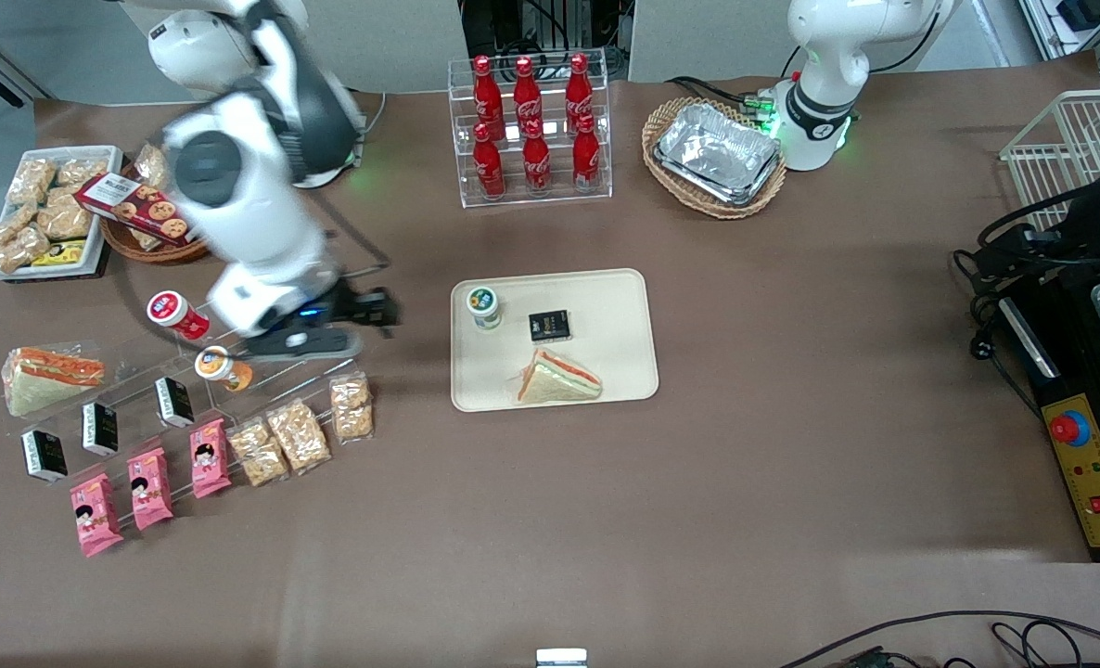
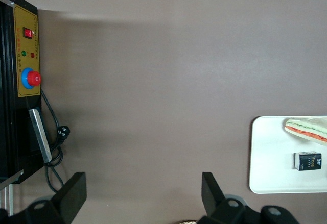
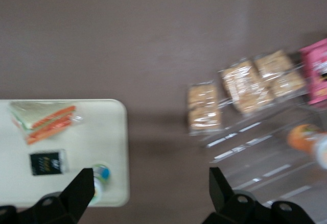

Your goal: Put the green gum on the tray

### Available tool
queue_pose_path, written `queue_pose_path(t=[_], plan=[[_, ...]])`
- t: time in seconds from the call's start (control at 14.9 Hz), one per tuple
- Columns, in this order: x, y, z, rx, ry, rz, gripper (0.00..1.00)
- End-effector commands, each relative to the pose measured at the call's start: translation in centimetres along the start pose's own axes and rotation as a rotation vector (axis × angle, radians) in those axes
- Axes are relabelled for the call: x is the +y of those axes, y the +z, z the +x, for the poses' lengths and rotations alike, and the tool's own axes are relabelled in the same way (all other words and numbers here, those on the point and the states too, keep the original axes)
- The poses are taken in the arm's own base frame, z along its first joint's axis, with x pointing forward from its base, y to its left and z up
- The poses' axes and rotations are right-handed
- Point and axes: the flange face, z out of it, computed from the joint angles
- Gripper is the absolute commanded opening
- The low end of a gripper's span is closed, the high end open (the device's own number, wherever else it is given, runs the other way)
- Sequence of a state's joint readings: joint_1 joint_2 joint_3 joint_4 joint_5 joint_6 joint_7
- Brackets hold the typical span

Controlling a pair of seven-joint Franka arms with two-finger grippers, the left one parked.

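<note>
The green gum (image 1: 483,306), a small white canister with a green-and-white lid, stands upright on the cream tray (image 1: 606,315), in the corner nearest the working arm. My right gripper (image 1: 376,311) is open and empty. It hovers over the table beside the tray, between the tray and the clear display rack, apart from the gum. In the right wrist view the gripper (image 3: 150,185) has its jaws wide apart with bare table between them. One finger partly covers the gum (image 3: 100,182) at the tray's (image 3: 92,127) edge.
A wrapped sandwich (image 1: 559,378) and a small black box (image 1: 549,325) also lie on the tray. The clear rack holds an orange-lidded canister (image 1: 221,366), a red-lidded one (image 1: 177,314) and snack packets (image 1: 298,434). Cola bottles (image 1: 531,130) and a foil pan in a basket (image 1: 717,153) stand farther from the camera.
</note>
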State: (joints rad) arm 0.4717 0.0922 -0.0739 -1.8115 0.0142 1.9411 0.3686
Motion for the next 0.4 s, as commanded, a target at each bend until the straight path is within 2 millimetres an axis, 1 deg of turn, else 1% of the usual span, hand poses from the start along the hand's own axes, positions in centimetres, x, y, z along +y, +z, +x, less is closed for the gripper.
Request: queue_pose_path(t=[0.0,0.07,0.13,0.2,0.34], plan=[[10.0,-5.3,2.8,-0.026,-0.126,-0.006,1.0],[12.2,-6.7,3.3,-0.002,-0.165,-0.006,1.0],[14.2,-7.3,3.7,0.01,-0.171,-0.006,1.0],[15.7,-8.1,3.9,0.022,-0.158,-0.004,1.0],[16.9,-8.3,3.8,0.001,-0.136,-0.007,1.0]])
